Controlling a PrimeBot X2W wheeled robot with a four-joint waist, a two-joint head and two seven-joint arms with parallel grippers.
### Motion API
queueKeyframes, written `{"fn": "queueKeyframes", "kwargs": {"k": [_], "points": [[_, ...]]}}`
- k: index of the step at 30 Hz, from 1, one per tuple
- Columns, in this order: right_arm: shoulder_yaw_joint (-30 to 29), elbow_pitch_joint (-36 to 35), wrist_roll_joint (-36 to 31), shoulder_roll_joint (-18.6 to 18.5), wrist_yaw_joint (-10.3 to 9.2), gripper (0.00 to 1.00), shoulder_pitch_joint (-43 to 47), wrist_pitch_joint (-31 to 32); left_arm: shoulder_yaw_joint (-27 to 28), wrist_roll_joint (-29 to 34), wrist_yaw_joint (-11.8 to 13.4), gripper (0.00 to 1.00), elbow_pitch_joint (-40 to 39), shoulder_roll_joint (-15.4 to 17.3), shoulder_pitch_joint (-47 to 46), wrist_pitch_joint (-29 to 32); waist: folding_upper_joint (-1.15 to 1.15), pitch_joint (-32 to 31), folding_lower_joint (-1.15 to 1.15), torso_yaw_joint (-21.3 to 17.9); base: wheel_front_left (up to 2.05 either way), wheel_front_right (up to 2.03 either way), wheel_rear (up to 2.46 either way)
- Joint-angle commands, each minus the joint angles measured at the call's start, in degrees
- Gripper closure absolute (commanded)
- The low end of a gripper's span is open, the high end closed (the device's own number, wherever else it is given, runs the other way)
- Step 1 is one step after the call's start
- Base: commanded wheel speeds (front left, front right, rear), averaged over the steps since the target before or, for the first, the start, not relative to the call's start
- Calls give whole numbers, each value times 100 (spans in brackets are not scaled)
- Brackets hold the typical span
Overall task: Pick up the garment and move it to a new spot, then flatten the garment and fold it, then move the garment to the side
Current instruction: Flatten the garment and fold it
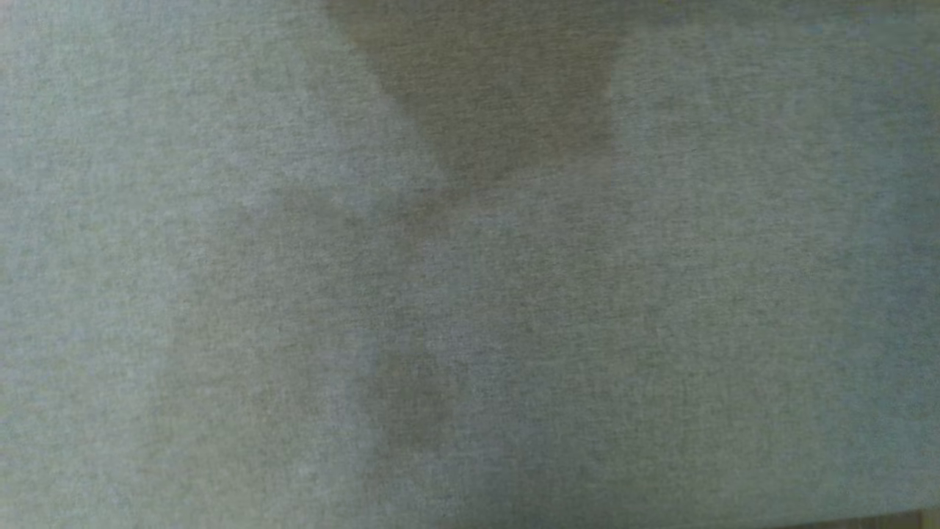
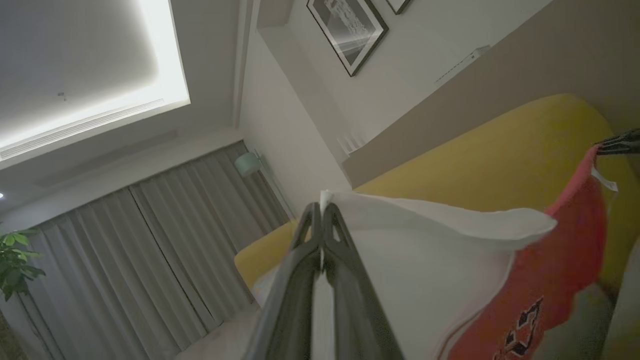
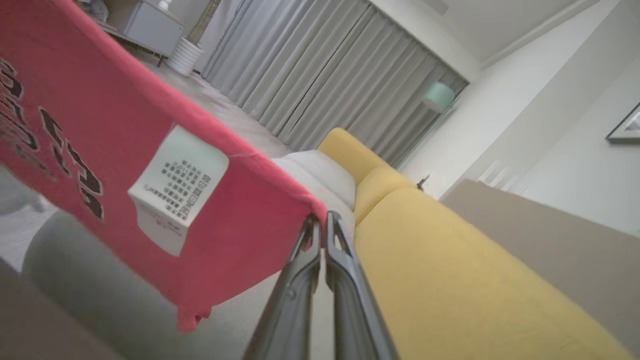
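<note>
- Dim room, lit by a bright ceiling panel [image 2: 165, 75]; grey curtains [image 2: 150, 260] hang closed along the far wall, a framed picture [image 2: 347, 32] is on the pale wall, and a green plant [image 2: 15, 260] stands at the edge of the left wrist view.
- Head view: grey woven cloth [image 1: 470, 294] with softer, darker shadow patches across it. What the cloth covers cannot be told.
- A yellow sofa [image 3: 450, 280] runs along the wall, with a white cushion [image 3: 320, 172] at its far end and a lamp [image 3: 437, 95] with a pale green shade beyond it. A pale cabinet [image 3: 150, 27] stands on the floor near the curtains.
- The garment [image 2: 430, 280] is red and white with dark lettering. It is held up off any support, spread between the two arms in front of the sofa.
- Left end effector [image 2: 322, 210]: fingers pressed together, pinching a white corner of the garment at the tips. The white cloth billows out to one side of the fingers and runs on into the red part.
- Right end effector [image 3: 322, 220]: fingers pressed together, pinching the red upper edge of the garment. In the left wrist view it appears at the far end of the garment, well apart from the left one.
- A white care label [image 3: 177, 192] with small print hangs from the red edge, near the right grip. The red cloth drops away below it with its lower hem loose.
</note>
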Motion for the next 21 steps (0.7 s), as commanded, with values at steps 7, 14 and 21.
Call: {"fn": "queueKeyframes", "kwargs": {"k": [7, 14, 21], "points": [[-93, 77, 163, -125, 37, 100, 1326, -242, 988, 137, 41, 100, -1036, 473, 2247, -19, 0, -271, -1, 73, 0, 0, 0], [-310, -563, 291, -202, 37, 100, 2773, -279, 1452, 449, 156, 100, -1904, 412, 4553, -20, 0, -849, -1, -11, 0, 0, 0], [-659, -1487, 370, -206, 37, 100, 4901, -281, 1587, 618, 246, 100, -2455, 232, 7024, -20, 0, -1449, -1, -94, 0, 0, 0]]}}
